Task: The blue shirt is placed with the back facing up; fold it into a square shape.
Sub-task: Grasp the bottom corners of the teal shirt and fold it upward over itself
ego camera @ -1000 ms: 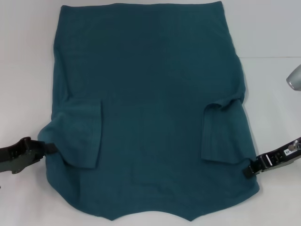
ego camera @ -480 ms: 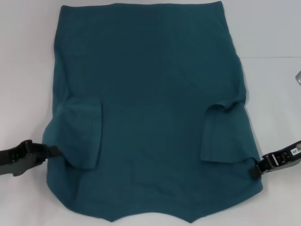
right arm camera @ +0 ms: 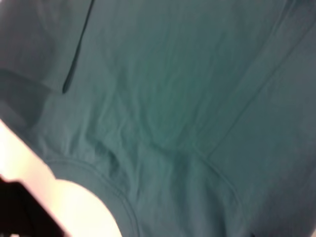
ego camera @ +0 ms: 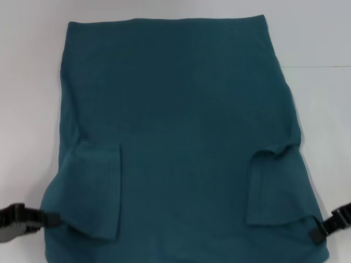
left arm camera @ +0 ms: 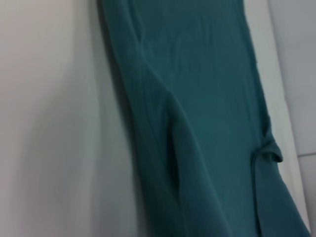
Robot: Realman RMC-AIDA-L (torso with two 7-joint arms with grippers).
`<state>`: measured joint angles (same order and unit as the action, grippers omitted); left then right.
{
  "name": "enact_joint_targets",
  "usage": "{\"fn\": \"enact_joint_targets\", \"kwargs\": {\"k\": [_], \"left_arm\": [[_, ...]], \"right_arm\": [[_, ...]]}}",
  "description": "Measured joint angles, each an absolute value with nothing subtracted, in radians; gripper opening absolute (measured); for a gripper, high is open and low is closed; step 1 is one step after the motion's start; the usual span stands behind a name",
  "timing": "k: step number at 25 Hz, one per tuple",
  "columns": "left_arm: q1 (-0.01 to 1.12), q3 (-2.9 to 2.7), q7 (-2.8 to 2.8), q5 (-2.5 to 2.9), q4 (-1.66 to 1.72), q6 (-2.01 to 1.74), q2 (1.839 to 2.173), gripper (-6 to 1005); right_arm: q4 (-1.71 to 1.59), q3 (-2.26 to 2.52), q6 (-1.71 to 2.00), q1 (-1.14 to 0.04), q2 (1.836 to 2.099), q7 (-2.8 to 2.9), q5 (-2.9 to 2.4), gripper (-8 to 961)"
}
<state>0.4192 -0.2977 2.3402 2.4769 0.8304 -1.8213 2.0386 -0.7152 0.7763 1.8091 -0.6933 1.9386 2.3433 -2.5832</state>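
The blue shirt (ego camera: 181,120) lies flat with its plain back up and covers most of the head view, its near end running off the bottom edge. Both short sleeves are folded inward, the left sleeve (ego camera: 98,186) and the right sleeve (ego camera: 277,186). My left gripper (ego camera: 52,221) is shut on the shirt's left edge just below the sleeve. My right gripper (ego camera: 318,233) is shut on the right edge by the other sleeve. In the left wrist view the shirt (left arm camera: 207,98) runs along the table. The right wrist view shows the cloth (right arm camera: 187,89) and its curved neckline (right arm camera: 98,182).
The shirt rests on a white table (ego camera: 27,82). Bare strips of it lie to the left, to the right and beyond the far hem. A faint seam (ego camera: 323,67) crosses the table at the right.
Both grippers have moved toward the near edge and slightly outward, dragging the shirt with them. The far hem has come nearer and the near end has slid out of the head view.
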Motion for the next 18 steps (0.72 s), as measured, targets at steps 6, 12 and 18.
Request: {"fn": "enact_joint_targets", "kwargs": {"k": [6, 12, 18], "left_arm": [[0.409, -0.291, 2.341, 2.518, 0.837, -1.871, 2.039, 54], [0.469, -0.267, 2.365, 2.472, 0.823, -1.827, 2.034, 51], [0.601, -0.271, 2.452, 2.427, 0.721, -1.612, 2.003, 51]], "right_arm": [[-0.715, 0.772, 1.839, -0.668, 1.937, 2.322, -2.581, 19], [-0.722, 0.597, 1.764, -0.693, 1.925, 2.331, -2.544, 19], [-0.72, 0.511, 1.628, -0.705, 1.912, 2.368, -2.363, 23]]}}
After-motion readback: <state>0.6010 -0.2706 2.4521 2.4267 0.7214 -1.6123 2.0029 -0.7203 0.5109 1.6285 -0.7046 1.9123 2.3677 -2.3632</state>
